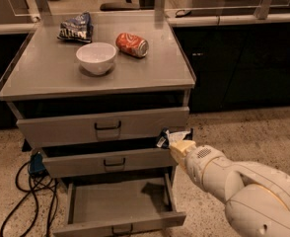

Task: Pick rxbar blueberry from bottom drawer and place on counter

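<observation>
I am pinching the rxbar blueberry (166, 136) in my gripper (172, 141), its wrapper sticking out up and to the left of my fingertips. I am holding it beside the right end of the middle drawer (105, 163) (over the open bottom drawer (115, 201)), below the counter (51, 75).

A white bowl (96, 58) has a red soda can (132, 44) lying at its two o'clock and a blue snack bag (76, 27) at eleven. Black cables (35, 177) lie on the speckled floor (263, 132), at eight o'clock from the gripper (170, 139), which is at the middle drawer's (108, 162) right end.
</observation>
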`<state>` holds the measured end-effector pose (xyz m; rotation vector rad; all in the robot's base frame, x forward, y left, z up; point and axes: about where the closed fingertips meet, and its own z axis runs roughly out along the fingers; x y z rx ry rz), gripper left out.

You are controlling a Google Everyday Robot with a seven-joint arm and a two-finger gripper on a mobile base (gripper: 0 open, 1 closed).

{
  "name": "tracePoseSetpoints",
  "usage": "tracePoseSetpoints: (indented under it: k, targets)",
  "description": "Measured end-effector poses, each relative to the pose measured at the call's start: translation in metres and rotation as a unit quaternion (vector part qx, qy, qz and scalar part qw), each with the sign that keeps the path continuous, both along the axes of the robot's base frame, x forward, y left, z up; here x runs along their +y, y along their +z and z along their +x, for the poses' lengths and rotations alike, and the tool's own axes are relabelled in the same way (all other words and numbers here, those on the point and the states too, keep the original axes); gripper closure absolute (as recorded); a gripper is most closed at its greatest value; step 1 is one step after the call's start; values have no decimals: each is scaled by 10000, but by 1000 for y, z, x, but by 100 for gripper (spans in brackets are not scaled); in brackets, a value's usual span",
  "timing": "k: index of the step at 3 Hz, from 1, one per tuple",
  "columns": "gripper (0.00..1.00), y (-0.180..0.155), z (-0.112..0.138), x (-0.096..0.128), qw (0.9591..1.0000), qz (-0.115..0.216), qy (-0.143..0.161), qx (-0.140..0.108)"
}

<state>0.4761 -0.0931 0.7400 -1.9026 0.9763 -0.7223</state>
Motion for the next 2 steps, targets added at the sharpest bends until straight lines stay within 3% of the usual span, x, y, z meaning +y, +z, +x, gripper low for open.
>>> tracePoseSetpoints:
  k: [1,2]
  targets:
    - [100,25,21,19,9995,-42,217,-238]
    - [100,113,60,44,9935,-275,465,-1000]
